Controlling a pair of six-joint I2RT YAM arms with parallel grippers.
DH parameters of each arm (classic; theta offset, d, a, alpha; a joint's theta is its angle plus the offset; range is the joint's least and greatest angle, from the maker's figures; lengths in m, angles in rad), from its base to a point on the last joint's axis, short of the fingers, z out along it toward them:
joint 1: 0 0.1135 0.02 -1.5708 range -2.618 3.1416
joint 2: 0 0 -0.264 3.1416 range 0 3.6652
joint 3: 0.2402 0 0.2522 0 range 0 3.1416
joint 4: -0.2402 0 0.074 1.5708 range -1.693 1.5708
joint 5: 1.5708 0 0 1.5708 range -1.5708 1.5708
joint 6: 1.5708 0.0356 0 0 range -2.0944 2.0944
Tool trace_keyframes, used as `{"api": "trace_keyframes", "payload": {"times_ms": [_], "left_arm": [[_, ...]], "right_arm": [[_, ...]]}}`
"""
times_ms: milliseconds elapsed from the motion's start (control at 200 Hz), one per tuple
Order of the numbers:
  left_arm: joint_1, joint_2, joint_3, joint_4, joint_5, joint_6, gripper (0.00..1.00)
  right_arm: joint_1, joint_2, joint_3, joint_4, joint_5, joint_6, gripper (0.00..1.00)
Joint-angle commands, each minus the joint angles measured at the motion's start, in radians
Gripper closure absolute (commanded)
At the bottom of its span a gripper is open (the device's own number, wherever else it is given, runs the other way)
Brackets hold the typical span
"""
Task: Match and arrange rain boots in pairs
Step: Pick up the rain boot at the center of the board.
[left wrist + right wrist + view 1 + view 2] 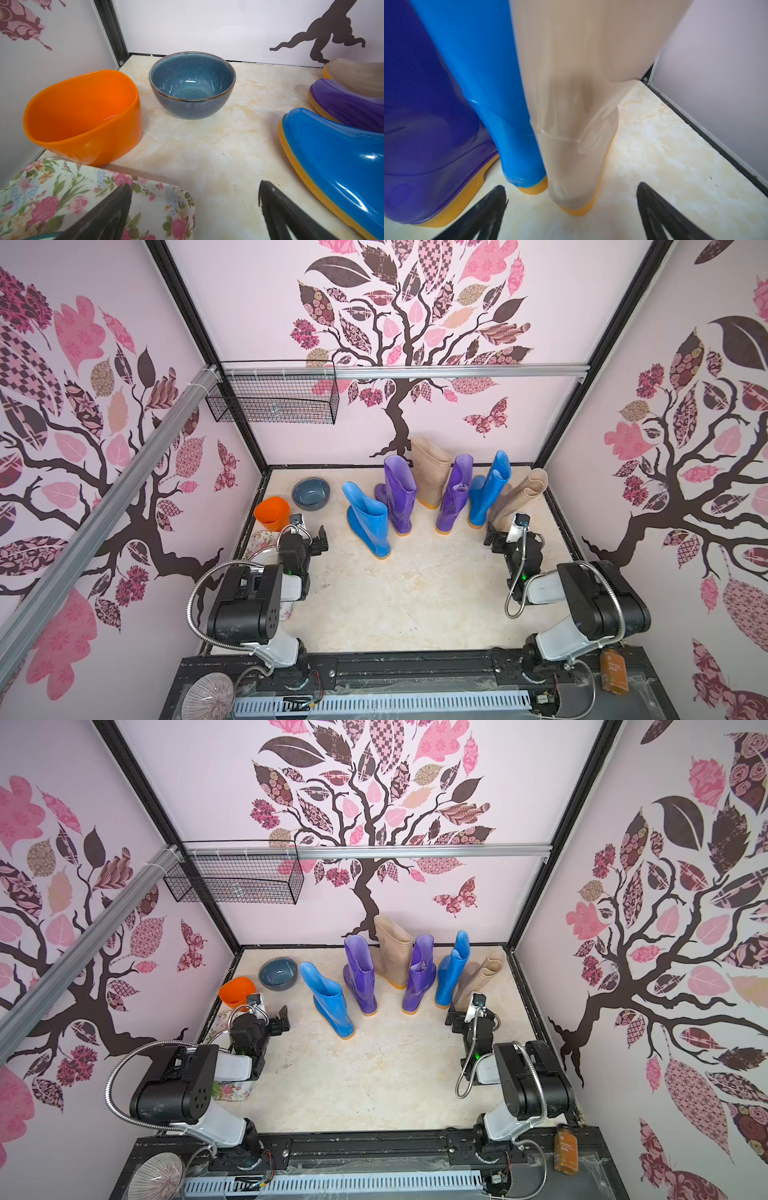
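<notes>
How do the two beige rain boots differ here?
The back beige boot stands by the back wall behind the purple boots; the right beige boot ends the row beside a blue boot. The back beige boot's mouth gapes open; the right beige boot's is folded nearly shut. The open right gripper faces the right beige boot's heel; no gripper is near the back beige boot. Both stand on orange soles.

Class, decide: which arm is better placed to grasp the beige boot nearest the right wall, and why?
Right. The right end effector, open, sits just in front of that beige boot, while the left end effector faces the bowl and cup.
</notes>
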Motion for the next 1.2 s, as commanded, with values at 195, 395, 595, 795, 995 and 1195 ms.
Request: {"api": "trace_keyframes", "payload": {"times_ms": [195,395,595,795,995,1195], "left_arm": [[0.002,0.002,0.019,0.027,0.004,0.009,0.02],[0.004,0.003,0.021,0.027,0.01,0.006,0.02],[0.004,0.003,0.022,0.027,0.008,0.007,0.02],[0.003,0.0,0.019,0.027,0.007,0.008,0.02],[0.004,-0.056,-0.002,0.028,-0.03,-0.009,0.04],[-0.014,-0.262,0.151,-0.354,-0.116,-0.052,0.05]], "right_arm": [[-0.002,0.011,0.004,0.009,-0.003,-0.004,0.0],[-0.007,0.012,0.003,0.013,-0.009,0.0,0.0],[-0.007,0.014,0.005,0.011,-0.011,-0.001,0.0],[-0.007,0.011,0.003,0.014,-0.011,-0.002,0.0],[-0.005,-0.141,-0.042,-0.026,0.087,0.03,0.0],[0.011,-0.47,0.166,-0.619,0.113,0.157,0.03]]}}
